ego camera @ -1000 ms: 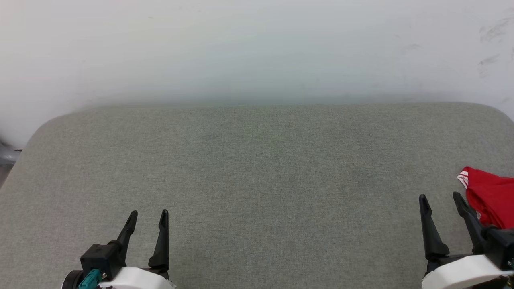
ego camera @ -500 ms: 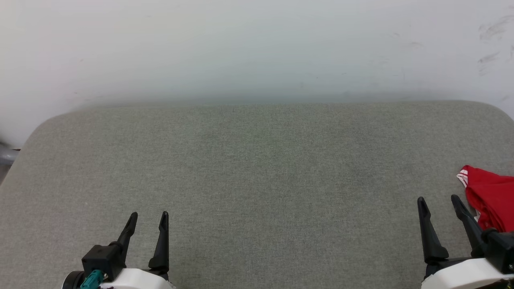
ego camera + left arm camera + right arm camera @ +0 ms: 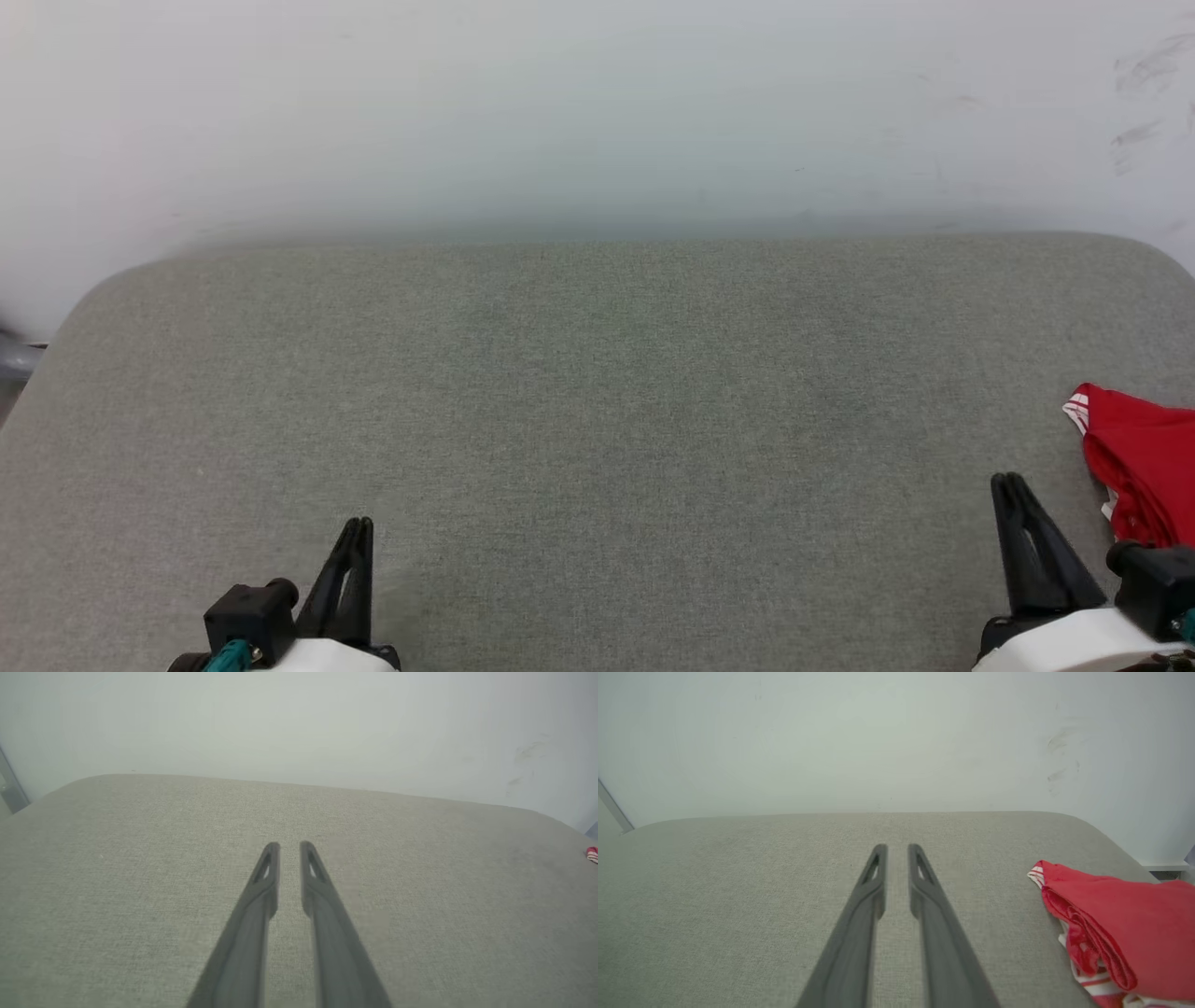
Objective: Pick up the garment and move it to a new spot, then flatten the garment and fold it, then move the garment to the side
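- While both pairs of fingers stood spread a second ago, the left gripper (image 3: 358, 525) and the right gripper (image 3: 1006, 480) now have theirs drawn almost together. Only a thin slit is left between the fingers, and neither gripper holds anything.
- Both have also dropped back toward the near edge of the grey pad (image 3: 597, 420).
- The garment (image 3: 1144, 457) lies at the pad's right edge, folded into a thick bundle, red on top with striped trim peeping out below. It has not shifted.
- The right gripper is at the pad's near right part, just beside the garment but apart from it. The left gripper is at the pad's near left part.
- With the garment folded and set aside and the arms pulling back empty, the task looks finished or very nearly so.
- As for containers, nothing here holds anything: the garment rests straight on the pad.
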Available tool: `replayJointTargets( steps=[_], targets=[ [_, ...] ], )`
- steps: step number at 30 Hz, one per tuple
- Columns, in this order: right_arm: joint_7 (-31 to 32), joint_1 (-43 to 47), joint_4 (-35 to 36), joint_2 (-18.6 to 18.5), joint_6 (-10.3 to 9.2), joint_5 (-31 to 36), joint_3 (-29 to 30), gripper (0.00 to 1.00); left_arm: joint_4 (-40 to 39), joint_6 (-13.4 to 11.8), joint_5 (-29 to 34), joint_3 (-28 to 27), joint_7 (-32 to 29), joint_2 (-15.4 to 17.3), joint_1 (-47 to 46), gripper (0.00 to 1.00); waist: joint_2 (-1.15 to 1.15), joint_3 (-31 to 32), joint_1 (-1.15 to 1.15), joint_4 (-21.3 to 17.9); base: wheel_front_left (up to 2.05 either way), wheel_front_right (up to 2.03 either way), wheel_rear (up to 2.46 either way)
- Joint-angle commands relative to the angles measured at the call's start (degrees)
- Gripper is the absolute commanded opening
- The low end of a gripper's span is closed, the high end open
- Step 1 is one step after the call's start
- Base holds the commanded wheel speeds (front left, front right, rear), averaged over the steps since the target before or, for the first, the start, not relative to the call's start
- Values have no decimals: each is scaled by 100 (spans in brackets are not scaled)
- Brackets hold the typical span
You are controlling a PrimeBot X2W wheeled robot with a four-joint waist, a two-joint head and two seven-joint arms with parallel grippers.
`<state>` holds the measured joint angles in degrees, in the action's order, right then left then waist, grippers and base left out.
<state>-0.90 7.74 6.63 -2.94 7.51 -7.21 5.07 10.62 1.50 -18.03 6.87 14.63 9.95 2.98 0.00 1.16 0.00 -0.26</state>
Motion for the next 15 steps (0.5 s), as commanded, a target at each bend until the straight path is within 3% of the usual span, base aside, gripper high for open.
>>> replayJointTargets(
  steps=[1,15],
  targets=[
    [-14,-24,43,-1,0,-183,-17,0,-39,16,-160,-55,-48,3,-81,0,0,-2,0,0,0,0,0],
    [78,-305,-358,-71,0,-1842,-56,0,25,126,-1529,-299,-439,-128,-246,0,0,-17,0,3,0,0,0]
  ],
)
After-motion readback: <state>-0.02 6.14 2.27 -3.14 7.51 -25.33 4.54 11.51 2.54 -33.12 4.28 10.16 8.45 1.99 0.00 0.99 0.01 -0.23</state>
